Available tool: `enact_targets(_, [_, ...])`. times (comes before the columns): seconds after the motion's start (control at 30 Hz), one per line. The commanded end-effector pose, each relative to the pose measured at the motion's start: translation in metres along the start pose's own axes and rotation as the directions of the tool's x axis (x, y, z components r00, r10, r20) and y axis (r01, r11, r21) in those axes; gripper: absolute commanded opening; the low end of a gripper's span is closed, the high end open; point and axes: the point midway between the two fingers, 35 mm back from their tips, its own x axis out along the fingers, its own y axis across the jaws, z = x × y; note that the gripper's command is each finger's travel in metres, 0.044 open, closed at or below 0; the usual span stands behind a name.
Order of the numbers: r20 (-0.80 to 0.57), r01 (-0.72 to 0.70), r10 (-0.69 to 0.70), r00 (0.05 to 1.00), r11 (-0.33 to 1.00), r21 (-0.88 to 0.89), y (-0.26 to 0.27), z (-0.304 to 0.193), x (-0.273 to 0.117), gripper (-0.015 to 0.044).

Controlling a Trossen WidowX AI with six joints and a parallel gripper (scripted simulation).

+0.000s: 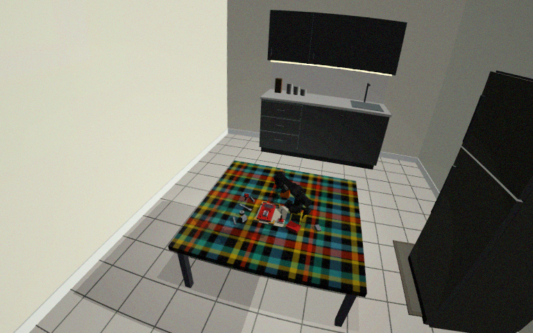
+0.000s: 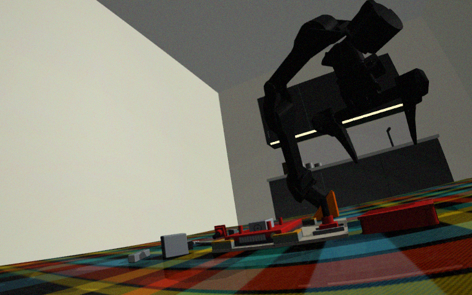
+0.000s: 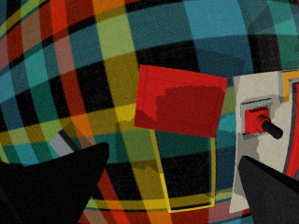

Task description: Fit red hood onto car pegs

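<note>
Two spread fingers show wrist-side, end effector (image 2: 386,153) (image 3: 177,159) empty; exterior alone reveals pegs (image 2: 268,225).

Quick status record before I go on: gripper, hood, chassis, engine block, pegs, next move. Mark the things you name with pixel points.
gripper: open (image 2: 386,153) (image 3: 175,151), above the table
hood: red shell (image 1: 293,226) (image 2: 398,217) (image 3: 179,100), on the table beside the jig
chassis: red (image 1: 260,216) (image 2: 289,227), in the jig (image 2: 313,236)
engine block: on the chassis (image 1: 266,213) (image 2: 257,227)
pegs: uncovered
next move: probably lower over the hood
</note>
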Motion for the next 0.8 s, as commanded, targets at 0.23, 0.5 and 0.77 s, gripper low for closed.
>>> enact_targets(0.23, [-0.001,0.005,-0.007,1.0,0.767,-0.642,-0.003,0.01,0.012,0.044])
enact_targets(0.5, [-0.005,0.0,-0.011,1.0,0.401,-0.916,-0.006,0.016,0.019,0.044])
enact_targets(0.77, [-0.008,-0.008,-0.015,1.0,0.037,-0.999,-0.008,0.021,0.025,0.044])
